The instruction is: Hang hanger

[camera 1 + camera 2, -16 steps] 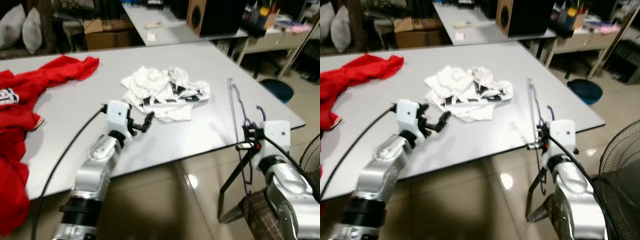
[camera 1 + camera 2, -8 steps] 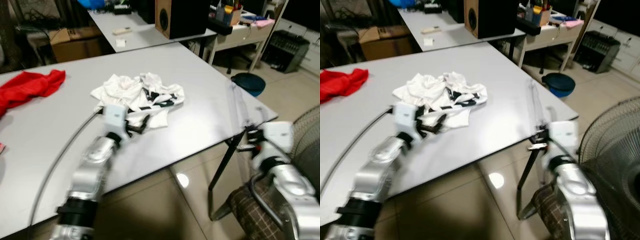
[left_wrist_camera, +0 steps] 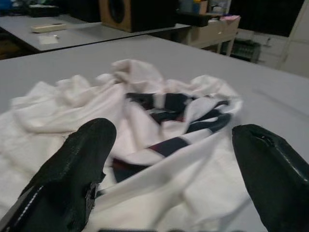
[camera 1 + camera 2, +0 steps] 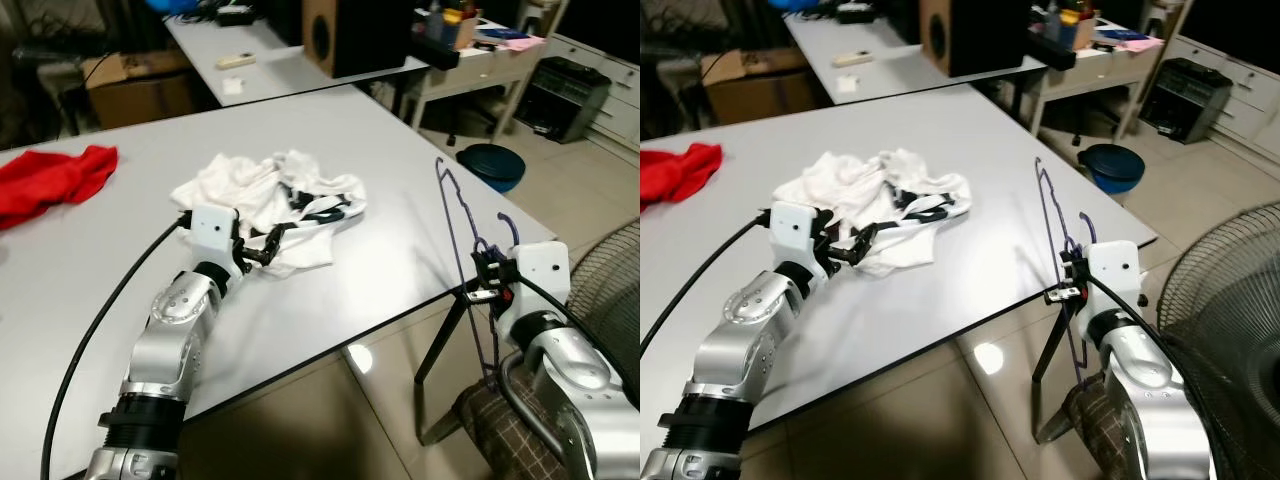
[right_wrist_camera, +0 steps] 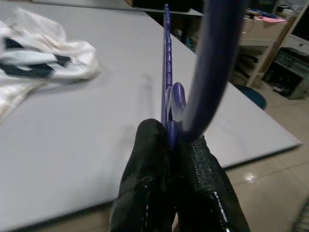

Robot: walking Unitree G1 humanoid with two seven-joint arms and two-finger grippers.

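Across the grey tabletop (image 4: 120,250), plenty of bare surface and no rail, hook or rack anywhere near it to take a hanger. Beyond the tabletop's far edge, a second desk (image 4: 290,70) with a speaker box (image 4: 355,35) on it; past the tabletop's right corner, a blue bin (image 4: 490,165) on the tiled floor, and a fan grille (image 4: 1230,290) just off that same corner.

Toward the tabletop's far left edge, a red garment (image 4: 55,180), untouched. Near the middle of the tabletop, a crumpled white shirt (image 4: 270,205) with dark stripes, lying loose and not on any hanger.

Reaching over the tabletop's near edge, left gripper (image 4: 262,250), jaws spread wide and holding nothing, tips right at the near edge of the white shirt; wrist view shows both black fingers (image 3: 72,169) parted with the fabric between and beyond them.

Off the tabletop's right corner, right gripper (image 4: 490,280), jaws clenched tight on the purple hanger (image 4: 465,250), gripped close to the hook's base. Hanger held up on edge, thin wire frame standing above and dangling below the gripper, clear of the tabletop.

Progress, by judgement: hanger picked up and in hand, so the grasp is done. Carrying it to a hanging spot and hooking it on both left to do.
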